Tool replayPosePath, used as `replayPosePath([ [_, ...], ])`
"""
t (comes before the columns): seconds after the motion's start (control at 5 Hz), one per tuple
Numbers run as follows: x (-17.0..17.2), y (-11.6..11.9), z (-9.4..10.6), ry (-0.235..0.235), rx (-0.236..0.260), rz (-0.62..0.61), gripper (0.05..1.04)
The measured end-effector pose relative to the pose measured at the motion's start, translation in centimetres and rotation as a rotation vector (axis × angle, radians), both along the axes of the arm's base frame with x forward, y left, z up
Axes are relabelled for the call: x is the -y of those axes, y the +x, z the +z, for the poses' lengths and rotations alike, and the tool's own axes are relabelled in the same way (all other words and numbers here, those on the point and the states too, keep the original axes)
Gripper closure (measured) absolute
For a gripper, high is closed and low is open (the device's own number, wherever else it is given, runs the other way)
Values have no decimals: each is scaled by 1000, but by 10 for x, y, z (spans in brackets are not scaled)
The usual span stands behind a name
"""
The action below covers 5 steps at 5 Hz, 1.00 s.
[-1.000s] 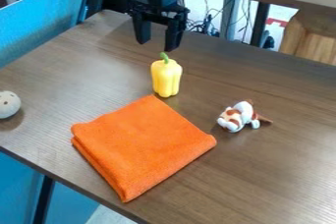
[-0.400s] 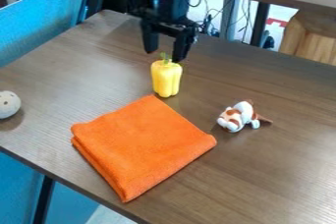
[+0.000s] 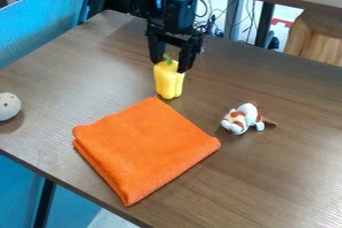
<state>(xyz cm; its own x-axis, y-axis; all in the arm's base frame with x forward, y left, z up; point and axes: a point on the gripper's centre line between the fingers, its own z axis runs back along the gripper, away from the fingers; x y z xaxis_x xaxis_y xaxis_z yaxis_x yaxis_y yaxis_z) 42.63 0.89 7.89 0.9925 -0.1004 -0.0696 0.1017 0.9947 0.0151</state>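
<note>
The brown wooden bench (image 3: 280, 177) carries everything. At its far edge, nearer the far-left corner, the arm's black gripper (image 3: 169, 66) hangs down over the work, jaws released and parted about the yellow pepper's top; whether they touch it, I cannot tell. A folded orange cloth (image 3: 143, 147) lies close to the near edge. The yellow pepper (image 3: 169, 85) stands upright just beside the cloth's far corner. A whitish ball (image 3: 8, 106) with holes sits at far left, and a brown-and-white toy animal (image 3: 242, 118) lies right of the cloth.
</note>
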Motion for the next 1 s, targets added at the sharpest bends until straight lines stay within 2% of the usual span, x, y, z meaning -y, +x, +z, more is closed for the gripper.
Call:
replayPosePath([
  [0.4, -2, -1, 2, 16, -4, 10, 669],
  [0.6, -2, -1, 2, 16, -7, 10, 802],
  [0.8, 0, -3, 2, -1, 3, 8, 822],
  [1.0, 4, -12, 5, -34, 34, -40, 822],
])
